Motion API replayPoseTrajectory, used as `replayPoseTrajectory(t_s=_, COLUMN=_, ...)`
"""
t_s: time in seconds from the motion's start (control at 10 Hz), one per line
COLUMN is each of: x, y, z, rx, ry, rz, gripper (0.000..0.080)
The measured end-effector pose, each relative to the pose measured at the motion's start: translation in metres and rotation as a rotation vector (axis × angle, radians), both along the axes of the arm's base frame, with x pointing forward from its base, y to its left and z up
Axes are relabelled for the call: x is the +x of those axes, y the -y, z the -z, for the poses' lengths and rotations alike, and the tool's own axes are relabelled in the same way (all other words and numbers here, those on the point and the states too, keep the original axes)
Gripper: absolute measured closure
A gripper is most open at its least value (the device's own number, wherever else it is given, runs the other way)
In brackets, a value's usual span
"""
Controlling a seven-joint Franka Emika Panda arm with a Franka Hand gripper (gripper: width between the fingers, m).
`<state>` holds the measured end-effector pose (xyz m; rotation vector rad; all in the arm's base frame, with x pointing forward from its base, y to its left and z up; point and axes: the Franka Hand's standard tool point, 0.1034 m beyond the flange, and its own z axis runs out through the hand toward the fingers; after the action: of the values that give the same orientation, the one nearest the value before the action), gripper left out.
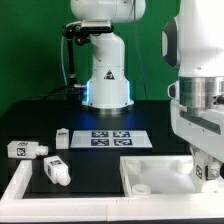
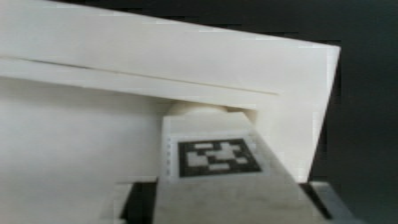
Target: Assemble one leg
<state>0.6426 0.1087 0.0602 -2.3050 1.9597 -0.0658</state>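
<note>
The arm's two-finger gripper (image 2: pixel 222 195) held a small stubby white plastic leg (image 2: pixel 217 150) bearing a black-and-white square tag, its jaws closed against the leg's two sides. In the wrist view the leg's far end met a corner of the large flat white square tabletop (image 2: pixel 107 120) (whether it was seated in a hole could not be told). In the exterior view the gripper (image 1: pixel 207 168) hung low over that tabletop (image 1: pixel 150 170) at the exterior view's right. On the black counter (image 1: pixel 100 165) lay other similar tagged legs: one (image 1: pixel 54 170) near the front, another (image 1: pixel 25 149) farther toward the exterior view's left, a third (image 1: pixel 62 137) just beside the marker board (image 1: pixel 108 138).
</note>
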Motion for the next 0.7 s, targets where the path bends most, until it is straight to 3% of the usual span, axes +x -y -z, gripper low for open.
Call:
replayPoseTrajectory(t_s=0.1, x=-0.0005, y=-0.0008, z=0.0005, rx=-0.003, ry=-0.001, rz=-0.021, gripper=0.0417)
replayPoseTrajectory(t_s=0.2, x=-0.0018, y=-0.0033, z=0.0005, rx=-0.017, ry=-0.004, rz=-0.186, gripper=0.0279)
replayPoseTrajectory(t_s=0.3, x=-0.0013, y=-0.0026, z=0.0003, rx=-0.031, ry=0.007, rz=-0.344, gripper=0.0191)
replayPoseTrajectory(t_s=0.5, x=-0.0032, y=-0.0014, z=0.0014, rx=-0.049, ry=0.018, rz=-0.663, gripper=0.0158)
replayPoseTrajectory(t_s=0.7, x=-0.0047, y=-0.0050, z=0.0020, rx=-0.074, ry=0.049, rz=-0.756, gripper=0.0152)
